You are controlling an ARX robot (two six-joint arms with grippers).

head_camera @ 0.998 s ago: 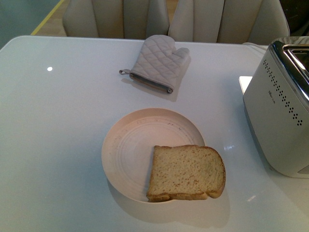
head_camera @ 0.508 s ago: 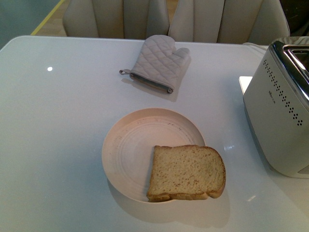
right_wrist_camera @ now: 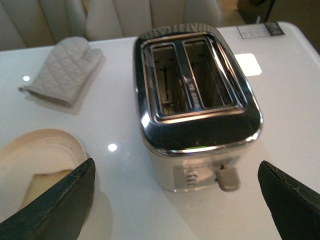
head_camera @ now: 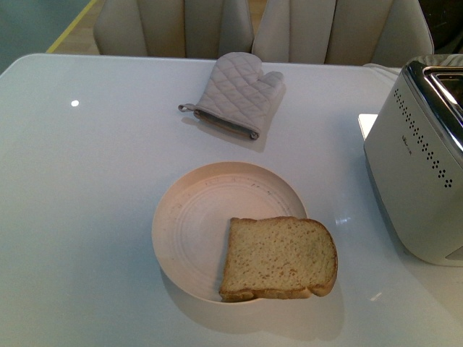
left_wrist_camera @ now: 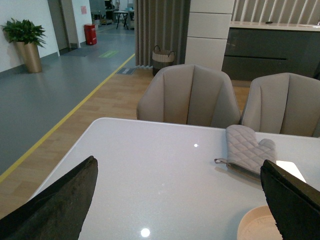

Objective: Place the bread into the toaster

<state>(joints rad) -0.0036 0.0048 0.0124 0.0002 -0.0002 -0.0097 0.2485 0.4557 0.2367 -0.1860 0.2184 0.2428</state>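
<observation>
The bread (head_camera: 279, 257) lies flat on the near right part of the plate (head_camera: 195, 217), its crust reaching over the rim. The toaster (head_camera: 419, 159) stands on the table (head_camera: 87, 181) to the right of the plate, apart from it, with both slots empty. An oven mitt (head_camera: 235, 94) lies beyond the plate. The left gripper (left_wrist_camera: 177, 165) is spread wide and holds nothing, and the right gripper (right_wrist_camera: 175, 165), short of the toaster on its near side, is equally wide and empty.

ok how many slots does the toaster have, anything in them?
2. They lie side by side in the chrome top of the toaster: one slot on the oven mitt side, the other slot away from it. Both look empty as far as visible.
</observation>
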